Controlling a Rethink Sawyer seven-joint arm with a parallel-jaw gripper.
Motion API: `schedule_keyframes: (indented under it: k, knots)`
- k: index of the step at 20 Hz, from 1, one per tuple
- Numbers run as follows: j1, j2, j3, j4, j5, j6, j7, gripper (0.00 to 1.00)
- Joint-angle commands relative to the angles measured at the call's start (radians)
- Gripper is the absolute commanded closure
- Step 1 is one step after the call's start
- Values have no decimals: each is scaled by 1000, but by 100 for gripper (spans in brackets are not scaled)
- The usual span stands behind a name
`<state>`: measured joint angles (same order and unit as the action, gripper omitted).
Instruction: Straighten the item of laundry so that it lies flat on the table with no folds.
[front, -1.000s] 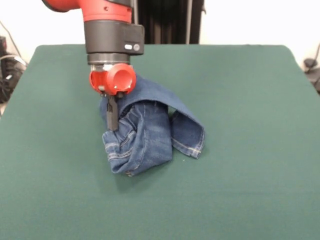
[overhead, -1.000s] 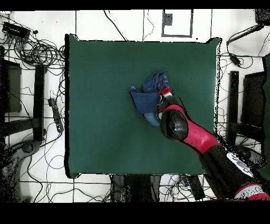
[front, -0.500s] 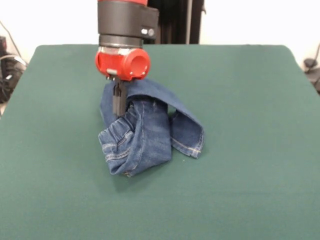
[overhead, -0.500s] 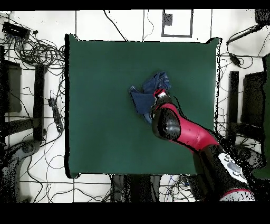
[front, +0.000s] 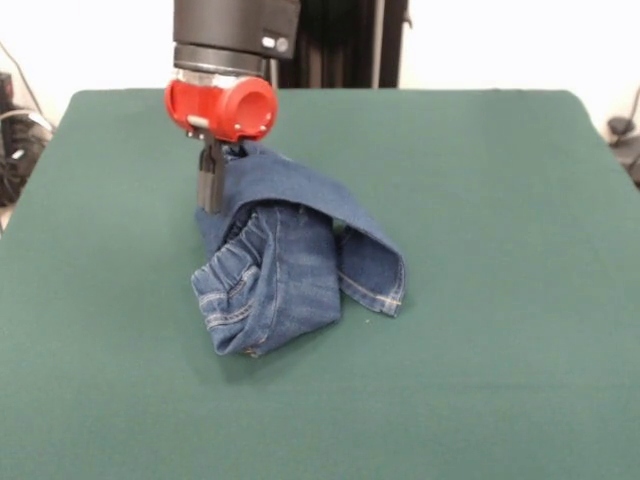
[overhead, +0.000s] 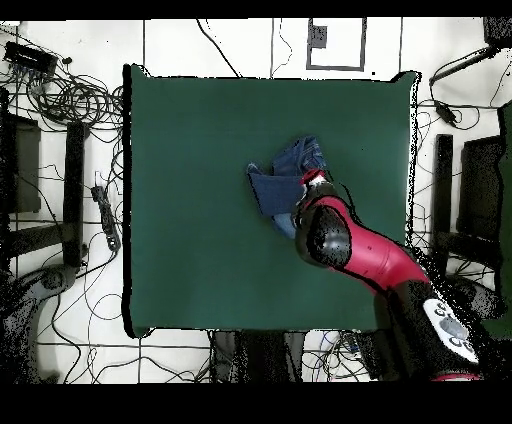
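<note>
The item of laundry (front: 290, 260) is a crumpled pair of blue denim jeans near the middle of the green table (front: 480, 300). It is bunched into a folded heap, with a hemmed leg curling out to the right in the front view. My gripper (front: 209, 200) hangs at the heap's upper left, shut and empty. In the overhead view the jeans (overhead: 280, 175) lie right of the table's (overhead: 190, 200) centre. There the red arm (overhead: 335, 235) covers their lower right part with the gripper's red head showing at its tip.
Green cloth stretches wide on every side of the jeans. Cables (overhead: 70, 95) and dark stands (overhead: 455, 190) crowd the floor around the table. A black post (front: 340, 45) rises behind the table's far edge.
My gripper has risen and drifted a little left in the front view, holding no denim. The heap has shifted slightly.
</note>
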<state>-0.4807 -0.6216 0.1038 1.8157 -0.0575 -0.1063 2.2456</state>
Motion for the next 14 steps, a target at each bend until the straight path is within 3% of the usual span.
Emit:
schedule_keyframes:
  k: [1, 6, 10, 11, 14]
  knots:
    - [-6, 58, 37, -47, -12, 135, 33, 100]
    - [-60, 144, 104, -59, -35, 89, 43, 100]
    - [-73, 157, 129, -49, -40, 56, 61, 100]
    - [-84, 158, 145, -45, -44, 53, 70, 0]
    - [-105, 167, 174, -34, -59, -23, 105, 0]
